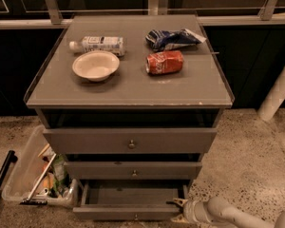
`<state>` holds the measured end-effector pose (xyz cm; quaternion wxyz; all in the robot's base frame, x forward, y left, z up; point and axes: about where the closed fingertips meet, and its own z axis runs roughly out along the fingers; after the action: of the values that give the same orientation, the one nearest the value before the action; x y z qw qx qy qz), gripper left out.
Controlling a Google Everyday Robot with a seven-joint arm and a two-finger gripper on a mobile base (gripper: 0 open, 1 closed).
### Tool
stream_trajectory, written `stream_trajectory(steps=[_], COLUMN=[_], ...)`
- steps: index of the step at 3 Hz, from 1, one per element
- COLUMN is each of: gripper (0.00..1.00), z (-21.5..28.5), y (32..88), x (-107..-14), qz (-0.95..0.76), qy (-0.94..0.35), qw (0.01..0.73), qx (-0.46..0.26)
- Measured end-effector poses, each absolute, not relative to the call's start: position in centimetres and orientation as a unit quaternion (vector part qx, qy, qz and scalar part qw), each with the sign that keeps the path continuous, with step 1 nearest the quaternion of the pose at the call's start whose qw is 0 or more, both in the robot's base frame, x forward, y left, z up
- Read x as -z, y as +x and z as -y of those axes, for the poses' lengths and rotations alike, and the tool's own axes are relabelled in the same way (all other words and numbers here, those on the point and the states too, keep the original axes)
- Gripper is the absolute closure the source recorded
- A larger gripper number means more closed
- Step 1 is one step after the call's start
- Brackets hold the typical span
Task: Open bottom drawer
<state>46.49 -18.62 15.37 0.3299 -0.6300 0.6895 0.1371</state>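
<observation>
The grey cabinet has three drawers. The bottom drawer (133, 212) stands pulled out, its shallow grey tray (133, 194) showing and its tiny knob at the frame's lower edge. The middle drawer (133, 171) and top drawer (130, 140) are shut or nearly so. My gripper (176, 211) is at the bottom right, at the right end of the bottom drawer's front, on a pale arm (228, 215) coming in from the right.
On the cabinet top (133, 91) lie a white bowl (95, 65), a plastic bottle (99, 44), a red can (165, 62) and a blue chip bag (173, 38). A clear bin of tools (35, 177) stands on the floor to the left. A white pole (278, 91) rises at the right.
</observation>
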Motion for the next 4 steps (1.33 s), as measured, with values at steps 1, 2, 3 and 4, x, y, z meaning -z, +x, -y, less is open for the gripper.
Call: stream_trajectory(steps=[1,2,3,4], gripper=[0.14,0.38,0.61,0.84], z=[18.72,18.73,18.99,18.99], y=[43.73,43.69,43.01,43.00], x=[-14.50,-14.82,-14.96,-15.12], qz=[-0.682,-0.682,-0.682,-0.682], qy=[-0.634,-0.634,-0.635,-0.635], qw=[0.331,0.331,0.330,0.330], qx=[-0.152,-0.152,-0.153,-0.153])
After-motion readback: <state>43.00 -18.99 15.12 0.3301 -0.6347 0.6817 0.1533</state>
